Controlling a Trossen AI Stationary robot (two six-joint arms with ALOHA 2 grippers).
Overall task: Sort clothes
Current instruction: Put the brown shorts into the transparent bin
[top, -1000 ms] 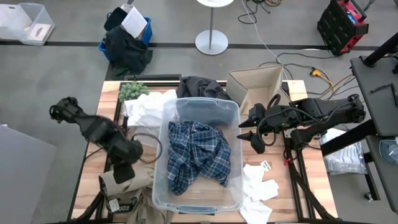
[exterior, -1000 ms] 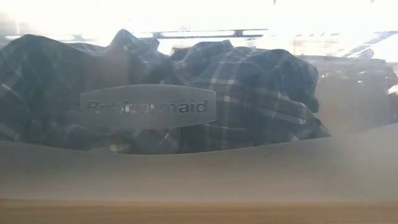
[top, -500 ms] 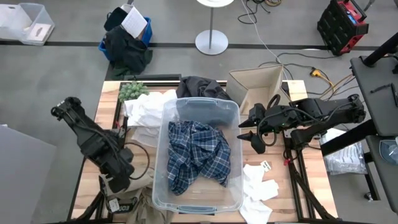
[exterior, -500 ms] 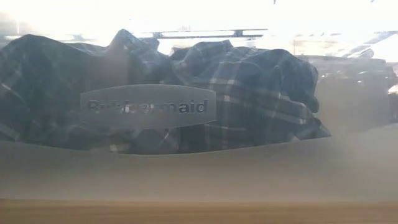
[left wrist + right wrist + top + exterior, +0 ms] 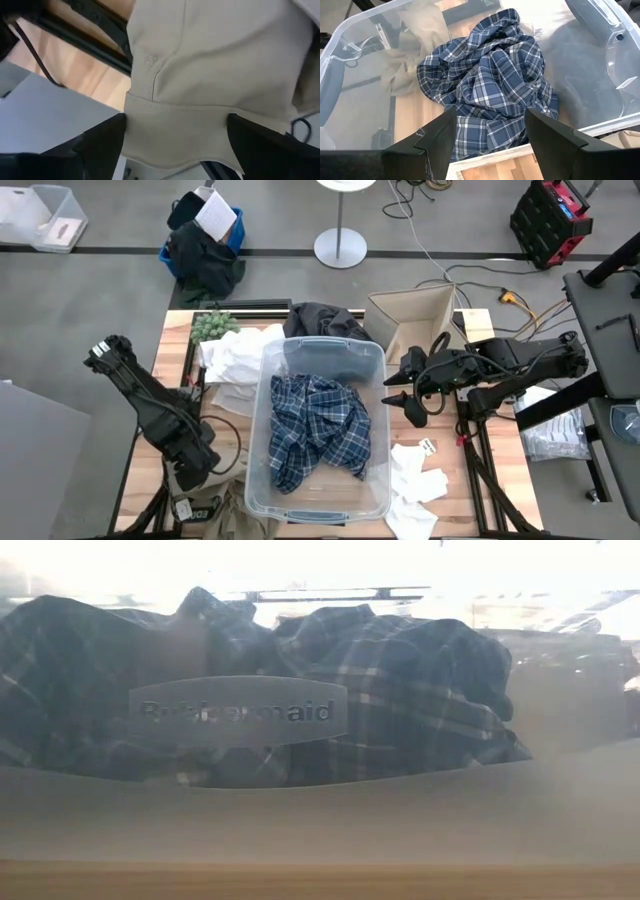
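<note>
Plaid shirt (image 5: 318,430) sits crumpled in the clear bin (image 5: 375,360) mid-worktop, so I read the bin as the drop spot for one sort class. Tan piece (image 5: 232,502) lies at the near-left corner just beside the bin; my left pincer (image 5: 192,473) is still above it, and its wrist cam shows a folded tan edge (image 5: 200,90) between the two fingers (image 5: 100,145), which look spread either side of the cloth, not clamped yet, I judge. Right pincer (image 5: 405,395) hangs released just beside the bin's right wall, aimed in at the shirt. White pieces (image 5: 415,475) lie near-right; more white (image 5: 232,355) and dark grey (image 5: 322,320) at the back. Only the high view shows those piles. Low view gives just shirt (image 5: 400,690) through the bin wall.
</note>
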